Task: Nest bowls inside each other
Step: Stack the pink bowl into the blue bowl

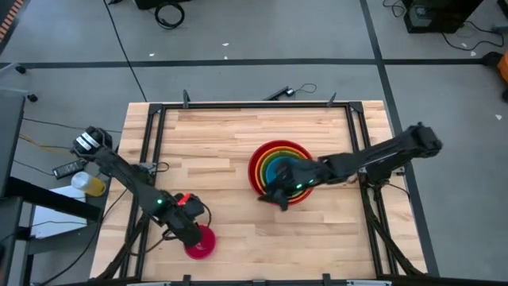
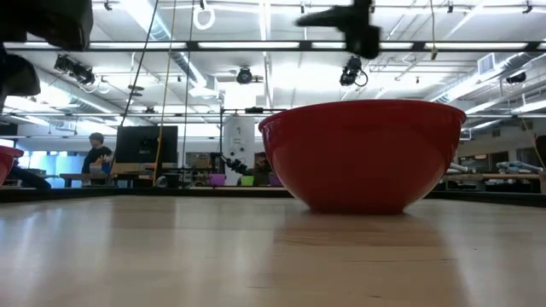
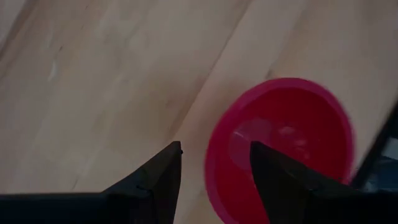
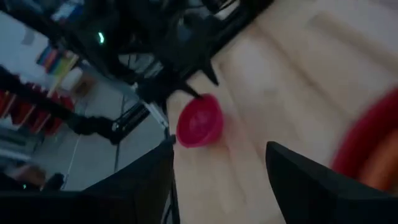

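Note:
A large red bowl (image 1: 255, 168) stands on the wooden table right of its middle. Orange, lime green and blue bowls (image 1: 278, 168) sit nested inside it. In the low view only the red bowl's wall (image 2: 363, 158) shows. The small magenta bowl (image 1: 202, 243) rests on its base near the front left, opening up (image 3: 283, 146). My left gripper (image 1: 193, 226) hovers open over it; one finger (image 3: 273, 177) is above its inside and the other (image 3: 163, 177) is outside its rim. My right gripper (image 1: 274, 196) hangs open and empty over the stack's near-left edge.
Black frame rails (image 1: 151, 151) run along the table's left, right and far sides. A yellow bottle (image 1: 91, 184) and a remote lie off the table at the left. Bare wood (image 1: 214, 143) lies between the two bowl spots. A person (image 2: 95, 155) sits in the room behind.

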{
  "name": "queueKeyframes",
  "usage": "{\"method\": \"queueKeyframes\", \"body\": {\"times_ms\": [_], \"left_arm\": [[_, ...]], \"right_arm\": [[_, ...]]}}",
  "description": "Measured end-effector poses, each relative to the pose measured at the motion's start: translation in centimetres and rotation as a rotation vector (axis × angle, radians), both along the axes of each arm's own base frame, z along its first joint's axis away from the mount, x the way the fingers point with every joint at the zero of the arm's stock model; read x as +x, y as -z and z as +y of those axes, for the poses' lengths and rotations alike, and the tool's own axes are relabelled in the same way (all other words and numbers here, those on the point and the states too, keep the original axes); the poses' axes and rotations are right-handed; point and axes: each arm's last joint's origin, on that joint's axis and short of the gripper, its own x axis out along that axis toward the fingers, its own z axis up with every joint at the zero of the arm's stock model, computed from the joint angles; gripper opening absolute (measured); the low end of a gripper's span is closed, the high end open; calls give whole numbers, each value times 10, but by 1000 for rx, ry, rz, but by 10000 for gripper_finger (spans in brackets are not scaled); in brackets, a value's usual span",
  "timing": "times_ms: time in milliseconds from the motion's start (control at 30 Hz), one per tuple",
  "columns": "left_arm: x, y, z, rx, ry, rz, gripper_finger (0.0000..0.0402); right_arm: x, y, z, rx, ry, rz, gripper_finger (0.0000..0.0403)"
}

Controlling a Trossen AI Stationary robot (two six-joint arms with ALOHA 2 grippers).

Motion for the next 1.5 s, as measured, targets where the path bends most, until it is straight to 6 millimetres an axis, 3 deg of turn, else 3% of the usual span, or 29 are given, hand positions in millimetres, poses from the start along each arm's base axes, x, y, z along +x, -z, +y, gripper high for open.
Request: {"method": "queueKeyframes", "body": {"times_ms": [233,467,633,967,1267,1500], "left_arm": [[-7,-21,9,-11,-50,-120,191],[-12,-38,18,96,-102,-298,192],[-11,-40,21,207,-145,-384,192],[-2,-48,22,258,-271,-561,192],[-5,-50,14,259,-213,-585,192],[-5,-50,14,245,-227,-584,192]], "right_arm": [[55,28,28,-70,-92,70,254],[92,27,71,-403,-271,35,254],[113,33,84,-603,-404,-35,254],[132,66,101,-807,-657,-146,254],[138,83,112,-930,-778,-265,254],[152,114,121,-963,-831,-430,254]]}}
